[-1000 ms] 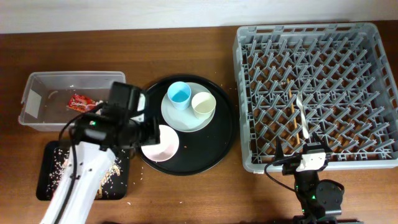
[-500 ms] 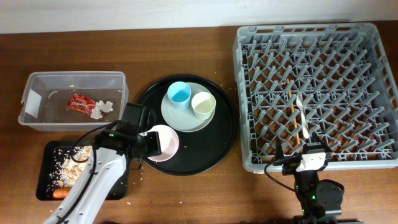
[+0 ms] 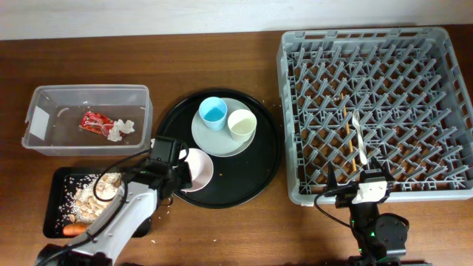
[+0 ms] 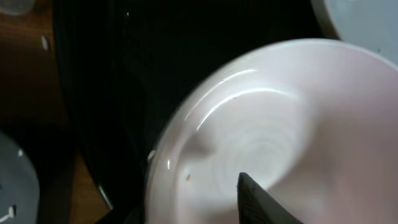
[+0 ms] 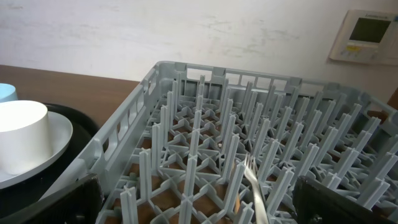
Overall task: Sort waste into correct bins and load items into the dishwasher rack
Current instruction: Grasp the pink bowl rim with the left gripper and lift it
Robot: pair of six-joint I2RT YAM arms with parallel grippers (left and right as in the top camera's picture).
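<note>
My left gripper (image 3: pixel 179 167) is closing on the rim of the pinkish-white bowl (image 3: pixel 199 168) at the front left of the large round black tray (image 3: pixel 260 171). In the left wrist view the bowl (image 4: pixel 273 118) fills the frame, with one finger (image 4: pixel 261 202) inside it. The blue cup (image 3: pixel 213 111) and cream cup (image 3: pixel 241 124) stand on the grey plate (image 3: pixel 216 142). The red wrapper (image 3: pixel 94 122) and tissue (image 3: pixel 123 128) lie in the clear tub (image 3: pixel 44 111). Noodle scraps (image 3: pixel 96 191) and the carrot (image 3: pixel 72 230) lie in the black tray (image 3: pixel 53 210). My right gripper (image 3: pixel 367 182) is open and empty at the front edge of the rack (image 3: pixel 295 111).
A white fork (image 3: pixel 359 140) and a wooden stick (image 3: pixel 344 137) lie in the rack. The right wrist view shows the rack (image 5: pixel 205 143), the fork (image 5: pixel 255 183), the cream cup (image 5: pixel 22 134) and the plate (image 5: pixel 59 140). Crumbs dot the table around the black tray.
My left arm has drawn back and down, to the rim of the bowl at the front left of the round tray. The scraps and carrot in the black tray have come into view.
</note>
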